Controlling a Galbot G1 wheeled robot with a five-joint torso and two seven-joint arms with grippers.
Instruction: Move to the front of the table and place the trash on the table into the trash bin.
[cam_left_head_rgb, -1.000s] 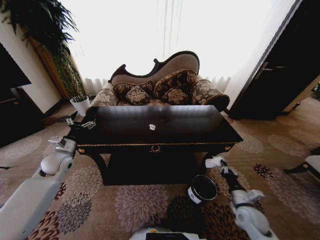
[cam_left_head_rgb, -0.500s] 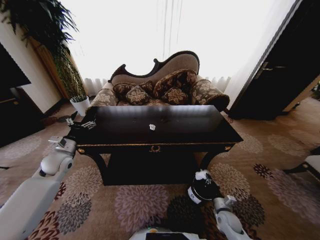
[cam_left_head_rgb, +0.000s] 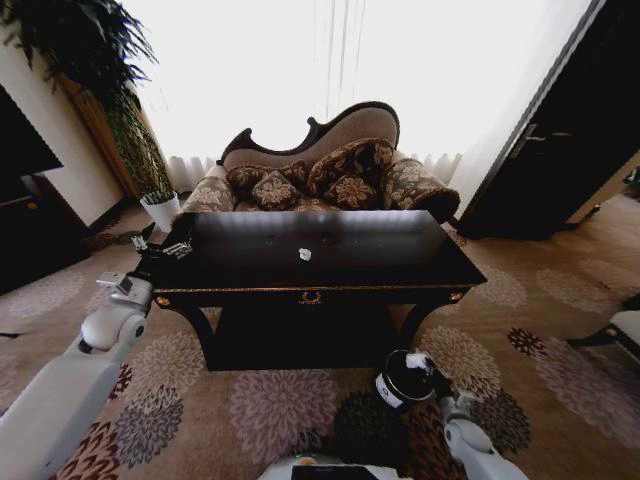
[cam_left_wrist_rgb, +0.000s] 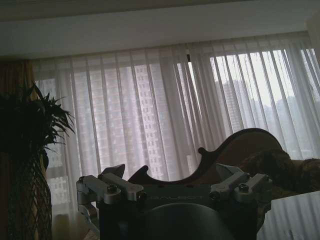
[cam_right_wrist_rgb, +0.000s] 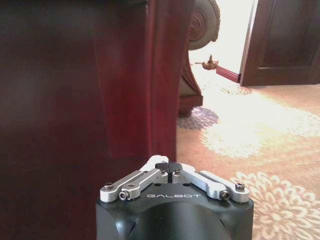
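We hold our right gripper (cam_left_head_rgb: 418, 362) low over the carpet (cam_left_head_rgb: 300, 405), its fingers (cam_right_wrist_rgb: 170, 170) pinched together on a white wad, right above the rim of the trash bin (cam_left_head_rgb: 402, 379). In its wrist view the table (cam_left_head_rgb: 250, 262) leg (cam_right_wrist_rgb: 165, 75) stands close ahead of the gripper. Our left gripper (cam_left_head_rgb: 170, 246) rests far across from it, at the table's left end near the top; its jaws stand spread apart, empty. More trash (cam_left_head_rgb: 304, 254), another white wad, lies mid-tabletop, up and left of our right gripper and well apart from it. Beyond the table sits the sofa (cam_left_head_rgb: 320, 170).
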